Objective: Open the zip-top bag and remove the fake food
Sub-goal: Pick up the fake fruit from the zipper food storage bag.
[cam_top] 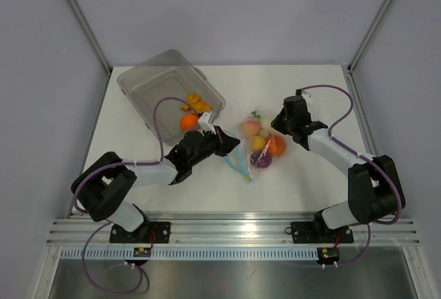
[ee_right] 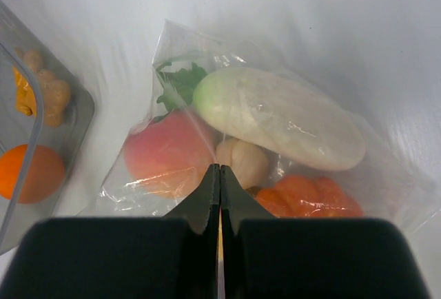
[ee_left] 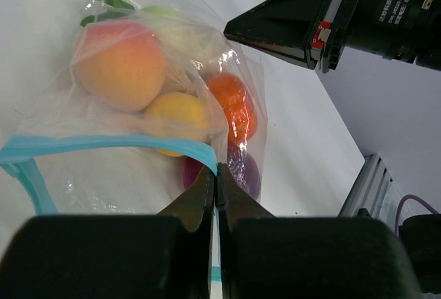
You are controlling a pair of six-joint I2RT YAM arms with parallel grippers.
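The zip-top bag (cam_top: 255, 145) is laid on the white table (cam_top: 310, 182), at its middle, between the two arms. The fake food (ee_left: 120, 61) is held inside it: peach, yellow, orange, purple and white pieces, pressed close together. The light-blue zip strip (ee_left: 103, 142) is turned towards the left gripper (ee_left: 217, 175), whose fingers are closed flat on that strip at the bag's left edge. The right gripper (ee_right: 219, 173) is set at the bag's opposite edge, fingers pressed together with the tips by the clear film; whether they touch it or film is pinched there cannot be told. A clear tub (cam_top: 148, 78) with orange and yellow pieces is seen behind the left gripper.
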